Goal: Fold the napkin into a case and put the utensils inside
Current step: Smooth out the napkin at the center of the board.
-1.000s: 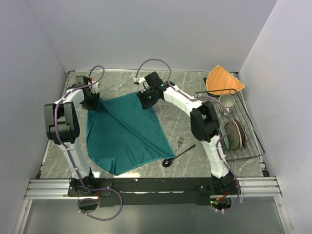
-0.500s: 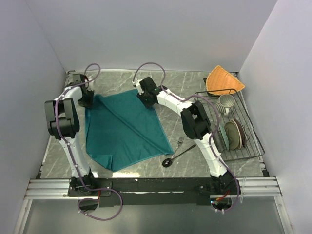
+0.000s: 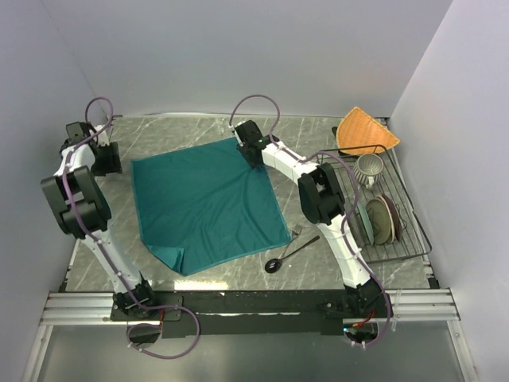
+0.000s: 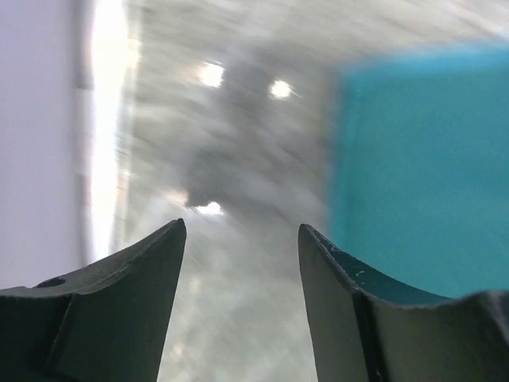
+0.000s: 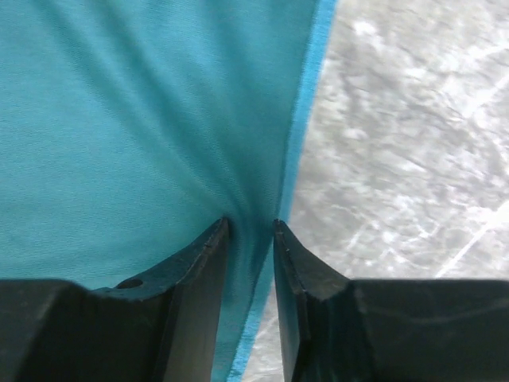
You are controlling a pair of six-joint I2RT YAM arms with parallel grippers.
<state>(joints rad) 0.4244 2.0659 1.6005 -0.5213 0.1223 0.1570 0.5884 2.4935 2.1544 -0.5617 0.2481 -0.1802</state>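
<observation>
The teal napkin (image 3: pixel 207 203) lies spread nearly flat on the marble table (image 3: pixel 318 143), with its near-left corner turned over. My right gripper (image 3: pixel 253 155) is at its far right corner, partly open on the cloth; in the right wrist view the napkin (image 5: pixel 143 119) bunches between the jaws of the gripper (image 5: pixel 250 227). My left gripper (image 3: pixel 107 159) is open and empty, off the napkin's far left corner. The left wrist view is blurred and shows the gripper (image 4: pixel 242 231) over bare table, the napkin (image 4: pixel 421 175) to its right. The silver fork (image 3: pixel 294 231) and the dark spoon (image 3: pixel 290 255) lie just right of the napkin's near right corner.
A wire dish rack (image 3: pixel 402 239) at the right holds plates (image 3: pixel 382 219) and a cup (image 3: pixel 368 167). An orange fan-shaped cloth (image 3: pixel 364 131) lies at the back right. Walls enclose the table on the left, back and right.
The napkin has been pulled from a creased, folded shape out to a flat square. My left gripper let go of its corner and moved left, off the cloth. My right gripper shifted slightly right.
</observation>
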